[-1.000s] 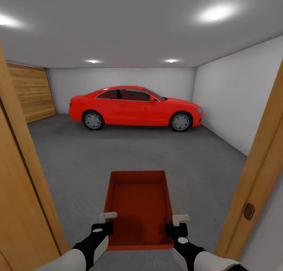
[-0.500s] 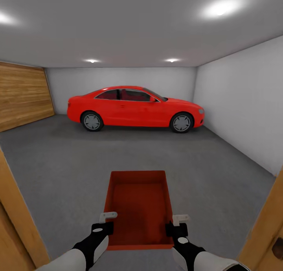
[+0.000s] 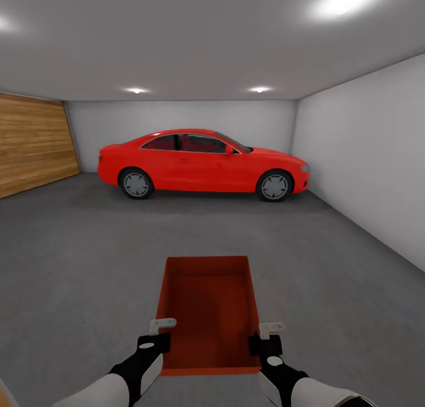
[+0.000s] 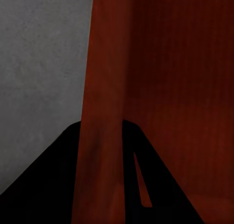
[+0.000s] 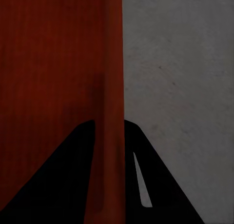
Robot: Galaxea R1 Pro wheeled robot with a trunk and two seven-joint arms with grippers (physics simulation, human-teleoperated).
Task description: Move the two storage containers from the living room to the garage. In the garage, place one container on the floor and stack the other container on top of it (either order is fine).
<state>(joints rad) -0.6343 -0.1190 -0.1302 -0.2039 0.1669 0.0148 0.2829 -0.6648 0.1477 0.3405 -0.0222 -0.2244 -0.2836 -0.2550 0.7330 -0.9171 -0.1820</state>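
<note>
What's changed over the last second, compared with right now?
The robot rolled forward through the doorway into the garage: the wooden door frames slid out of the head view. The storage container stays clamped by the left gripper and right gripper, and the red car has not moved.

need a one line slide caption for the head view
Both grippers, left and right, carry an orange-red storage container over the garage's grey concrete floor toward a red car.

storage container (image 3: 208, 312): orange-red, faint fine ribbing on inside bottom
floor (image 3: 88, 241): dark grey, rough mottled concrete
car (image 3: 203, 162): bright red, dark windows, silver-grey wheels
door (image 3: 32, 141): light brown horizontal wood planks
walls (image 3: 366, 159): plain pale grey
left claw (image 3: 160, 330): black fingers, black wrist
right claw (image 3: 270, 331): same colours
</note>
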